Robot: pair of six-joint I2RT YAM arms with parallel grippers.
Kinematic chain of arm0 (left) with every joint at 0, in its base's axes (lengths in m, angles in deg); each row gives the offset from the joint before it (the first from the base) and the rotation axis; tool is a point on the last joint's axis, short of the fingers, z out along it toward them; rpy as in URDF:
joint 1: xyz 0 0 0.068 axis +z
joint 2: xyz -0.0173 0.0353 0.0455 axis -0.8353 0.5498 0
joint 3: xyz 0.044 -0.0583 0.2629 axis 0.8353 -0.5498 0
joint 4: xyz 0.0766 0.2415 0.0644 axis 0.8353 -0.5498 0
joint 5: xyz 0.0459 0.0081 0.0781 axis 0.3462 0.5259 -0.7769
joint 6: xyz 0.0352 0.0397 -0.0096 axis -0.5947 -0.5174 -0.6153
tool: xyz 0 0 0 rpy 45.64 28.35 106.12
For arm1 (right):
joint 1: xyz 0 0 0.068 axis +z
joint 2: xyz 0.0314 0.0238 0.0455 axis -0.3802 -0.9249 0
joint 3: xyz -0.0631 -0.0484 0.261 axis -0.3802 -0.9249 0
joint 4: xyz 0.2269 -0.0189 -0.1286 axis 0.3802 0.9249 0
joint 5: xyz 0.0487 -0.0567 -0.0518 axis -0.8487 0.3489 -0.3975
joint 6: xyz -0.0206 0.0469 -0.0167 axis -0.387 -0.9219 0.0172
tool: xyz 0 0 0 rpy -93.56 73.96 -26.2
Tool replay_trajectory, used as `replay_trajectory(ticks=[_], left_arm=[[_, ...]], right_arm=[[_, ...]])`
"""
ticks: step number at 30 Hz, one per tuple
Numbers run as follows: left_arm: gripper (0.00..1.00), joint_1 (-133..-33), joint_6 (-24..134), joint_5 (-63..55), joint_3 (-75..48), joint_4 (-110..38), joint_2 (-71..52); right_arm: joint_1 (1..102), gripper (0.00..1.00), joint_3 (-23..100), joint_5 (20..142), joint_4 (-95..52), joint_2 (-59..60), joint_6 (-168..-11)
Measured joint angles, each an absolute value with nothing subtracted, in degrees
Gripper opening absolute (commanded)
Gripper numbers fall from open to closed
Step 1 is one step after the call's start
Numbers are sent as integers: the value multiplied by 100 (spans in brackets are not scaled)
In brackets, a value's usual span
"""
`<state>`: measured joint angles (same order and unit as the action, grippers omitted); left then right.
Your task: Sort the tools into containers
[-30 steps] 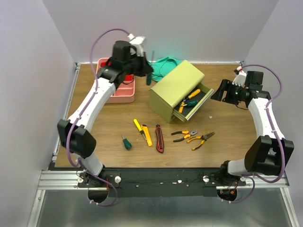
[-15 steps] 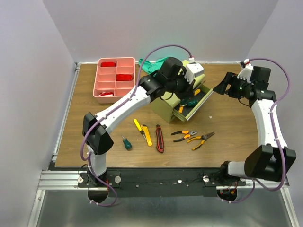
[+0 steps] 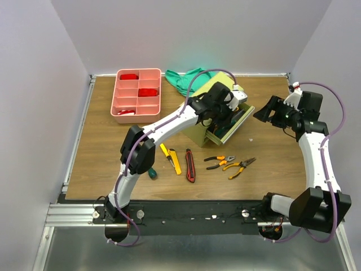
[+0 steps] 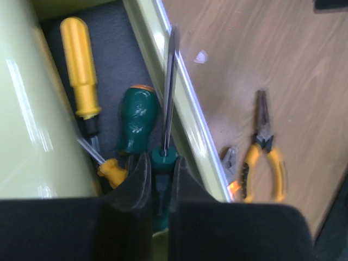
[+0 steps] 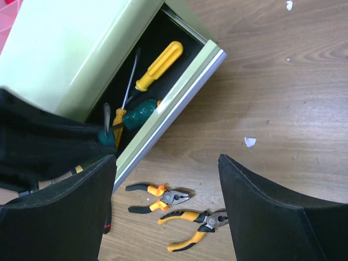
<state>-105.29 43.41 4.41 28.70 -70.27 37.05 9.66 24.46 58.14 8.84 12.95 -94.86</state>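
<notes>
Left gripper grips one screwdriver over perhaps three in the drawer.

You're in a robotics lab: plain walls box in the desk; an aluminium rail at the desk's near edge anchors the left arm and right arm.

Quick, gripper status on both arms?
Left gripper: shut on a green-handled screwdriver, over the open drawer.
Right gripper: open, holding nothing.
</notes>
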Motion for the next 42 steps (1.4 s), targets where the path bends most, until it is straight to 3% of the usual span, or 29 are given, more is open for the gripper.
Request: replay_trajectory(ticks=[5, 14, 17, 24, 30, 35, 42], left_arm=[[56, -10636, 4542, 310, 2925, -6876, 3814], [62, -10498, 4594, 275, 3102, -6750, 3082], [63, -10376, 4507, 224, 2420, -6667, 2048], [68, -9382, 4267, 102, -642, -6662, -400], [70, -8608, 4981, -416, -2644, -7405, -365], [68, -7803, 5814, -589, -3171, -7735, -365], [67, -7653, 6631, -355, -3615, -7947, -356]], right_arm=[[876, 83, 2433, 5816, 879, 1420, -9480], [811, 83, 2278, 5799, 870, 1538, -9526], [800, 83, 2278, 5797, 864, 1529, -9526], [797, 83, 2276, 5768, 748, 1413, -9569], [797, 82, 2274, 5685, 680, 1217, -9707], [797, 82, 2274, 5648, 654, 1127, -9760], [797, 83, 2261, 5650, 656, 1147, -9755]])
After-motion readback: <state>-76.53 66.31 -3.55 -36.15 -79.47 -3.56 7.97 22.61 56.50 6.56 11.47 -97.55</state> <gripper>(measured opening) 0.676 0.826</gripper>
